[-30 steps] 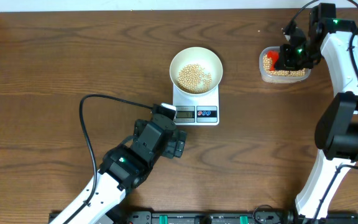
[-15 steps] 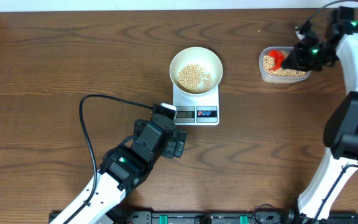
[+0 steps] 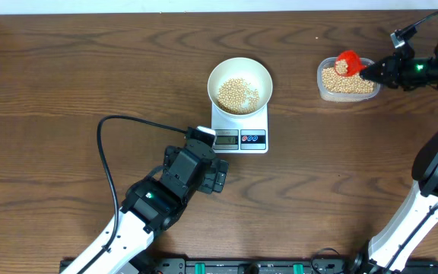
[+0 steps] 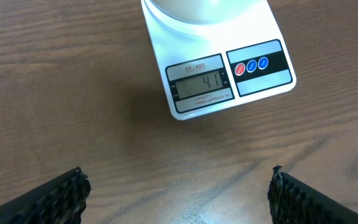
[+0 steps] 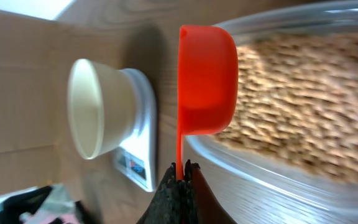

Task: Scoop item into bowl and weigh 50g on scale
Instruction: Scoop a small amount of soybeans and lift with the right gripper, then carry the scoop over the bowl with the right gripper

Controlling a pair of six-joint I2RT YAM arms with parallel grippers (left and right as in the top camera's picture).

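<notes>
The white bowl (image 3: 239,84) holds a layer of tan beans (image 3: 238,93) and stands on the white scale (image 3: 240,129). The scale's display (image 4: 202,83) reads 41 in the left wrist view. My right gripper (image 3: 379,71) is shut on the handle of a red scoop (image 3: 347,62), held over the clear tub of beans (image 3: 346,80) at the back right; a few beans show in the scoop. In the right wrist view the scoop (image 5: 206,78) is seen side-on, with the bowl (image 5: 98,107) behind. My left gripper (image 3: 217,176) is open and empty, just in front of the scale.
A black cable (image 3: 112,144) loops across the table left of my left arm. The table's front edge carries a black rail (image 3: 249,266).
My right gripper has swung right and lifted the red scoop out of the beans in the tub. The left arm, bowl and scale have not moved.
</notes>
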